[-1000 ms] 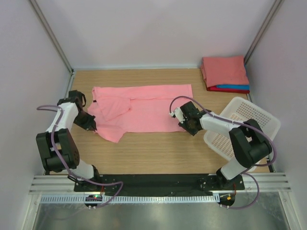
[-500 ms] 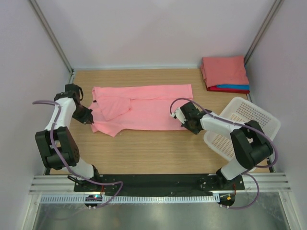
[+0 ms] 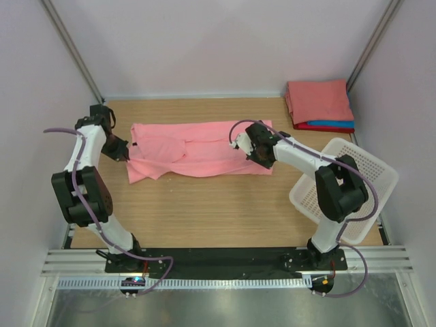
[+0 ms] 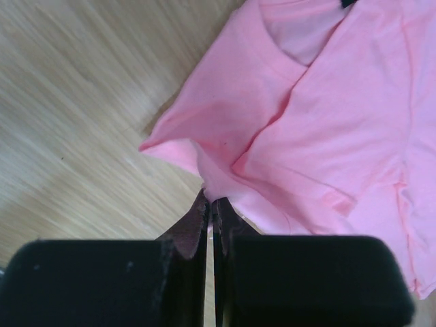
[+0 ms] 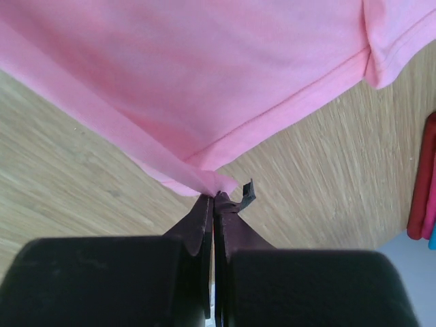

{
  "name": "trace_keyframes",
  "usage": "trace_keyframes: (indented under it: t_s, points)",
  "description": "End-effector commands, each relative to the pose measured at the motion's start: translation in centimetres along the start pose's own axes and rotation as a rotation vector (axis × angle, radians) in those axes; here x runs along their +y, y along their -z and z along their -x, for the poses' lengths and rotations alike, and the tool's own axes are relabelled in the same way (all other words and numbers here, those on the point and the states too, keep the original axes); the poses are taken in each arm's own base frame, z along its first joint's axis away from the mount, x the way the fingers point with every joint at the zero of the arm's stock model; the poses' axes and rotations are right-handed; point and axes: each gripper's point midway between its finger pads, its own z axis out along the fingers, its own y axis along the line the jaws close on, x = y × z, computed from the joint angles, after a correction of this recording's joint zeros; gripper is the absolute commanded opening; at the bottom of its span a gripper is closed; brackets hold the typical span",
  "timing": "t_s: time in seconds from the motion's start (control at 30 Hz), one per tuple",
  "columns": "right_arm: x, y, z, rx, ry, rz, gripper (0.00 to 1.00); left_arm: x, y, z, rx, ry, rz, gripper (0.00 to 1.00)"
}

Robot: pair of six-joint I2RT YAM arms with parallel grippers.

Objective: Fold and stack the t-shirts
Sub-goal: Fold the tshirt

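Observation:
A salmon-pink t-shirt (image 3: 197,148) lies lengthwise on the wooden table, folded over into a long band. My left gripper (image 3: 121,155) is shut on its left edge, seen in the left wrist view (image 4: 210,201), where the pink cloth (image 4: 327,136) spreads away from the fingertips. My right gripper (image 3: 259,155) is shut on the shirt's hem at the right end; it shows in the right wrist view (image 5: 214,195) pinching a corner of the pink cloth (image 5: 204,75). A stack of folded t-shirts (image 3: 320,103), coral on top with blue and red below, sits at the far right corner.
A white plastic mesh basket (image 3: 347,184) stands at the right, beside the right arm. Metal frame posts rise at both back corners. Bare wood table (image 3: 204,211) lies in front of the shirt.
Both grippers have moved away from me, carrying the shirt's near edge over onto the far part. The shirt is now a narrower band.

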Motion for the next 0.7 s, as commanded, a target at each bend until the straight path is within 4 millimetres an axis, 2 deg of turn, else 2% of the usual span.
trace_keyframes:
  t_s: [0.0,0.03,0.2,0.33,0.43,0.67]
  points:
    - [-1.2,-0.7,0.4,0.025,0.029,0.029,0.01,-1.7,0.2,2.0,-0.041,0.018,-0.025,0.0]
    - [-1.9,-0.5,1.0,0.021,0.025,0.021,0.01,-1.8,-0.4,2.2,-0.035,0.017,-0.012,0.0]
    - [-4.5,-1.1,1.1,0.04,0.0,-0.002,0.01,-2.5,-1.5,3.2,-0.031,0.02,0.031,0.0]
    - [-6.3,-1.2,1.6,0.045,-0.002,-0.035,0.01,-4.2,-1.7,4.2,-0.029,0.028,0.005,0.0]
    - [-7.4,-1.1,1.6,0.048,-0.013,-0.052,0.01,-4.9,-2.2,4.3,-0.014,0.015,0.009,0.0]
    - [-8.6,-2.9,1.3,0.068,-0.022,-0.054,0.01,-7.4,-3.1,4.6,0.001,-0.026,-0.032,0.0]
